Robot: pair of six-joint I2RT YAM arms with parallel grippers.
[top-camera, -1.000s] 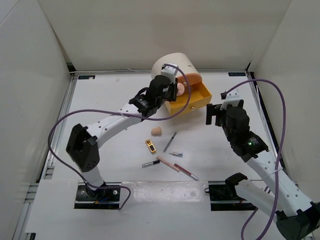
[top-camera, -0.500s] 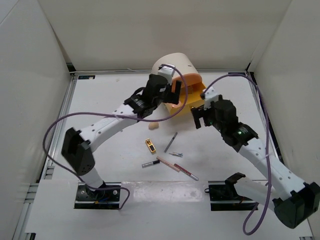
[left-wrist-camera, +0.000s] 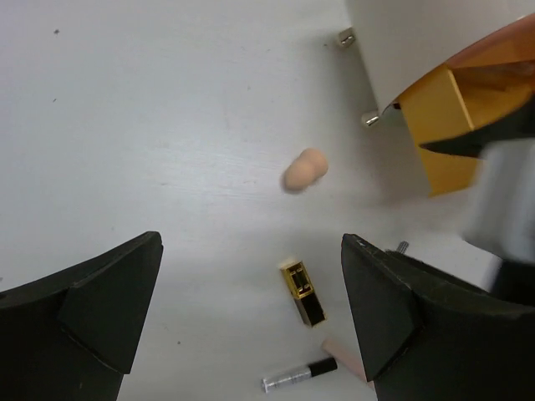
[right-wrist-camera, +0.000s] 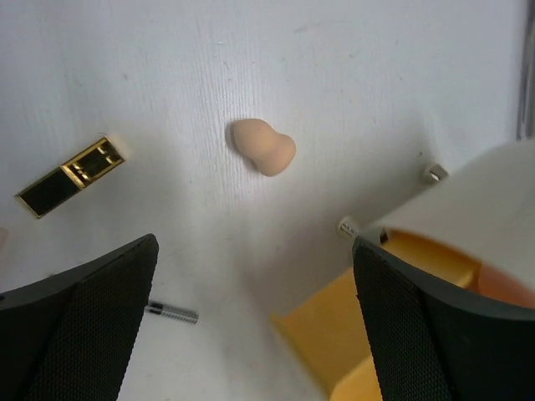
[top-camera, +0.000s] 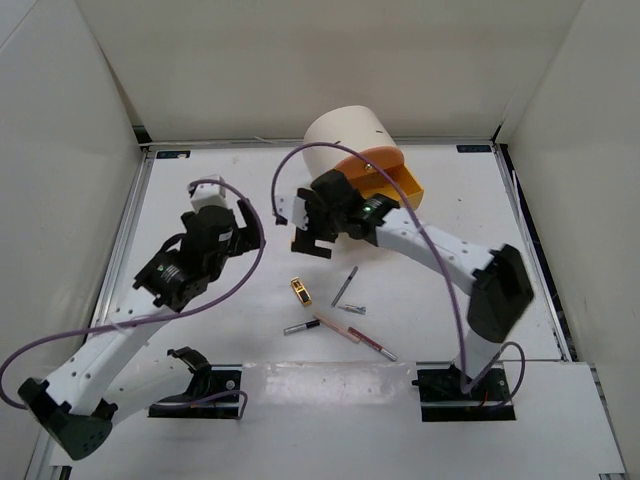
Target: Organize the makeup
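Observation:
A peach sponge (right-wrist-camera: 263, 147) lies on the white table, and the left wrist view shows this sponge (left-wrist-camera: 304, 170) too. My right gripper (top-camera: 305, 232) hovers open above it, nothing between its fingers, and hides it from the top view. A gold lipstick (top-camera: 300, 291) lies just nearer, with thin pencils (top-camera: 343, 285) and a silver tube (top-camera: 300, 326) beyond it. My left gripper (top-camera: 232, 232) is open and empty, well left of the sponge. In its own view the lipstick (left-wrist-camera: 303, 291) lies between the fingers, far below.
The cream cylindrical box (top-camera: 345, 135) stands at the back with its orange drawer (top-camera: 395, 185) pulled out to the right. In the right wrist view the drawer (right-wrist-camera: 359, 334) lies close under the right finger. White walls enclose the table on three sides.
My left gripper opened at the drawer and the arm pulled back to the left. The right arm swung from the right side across to the sponge in front of the box.

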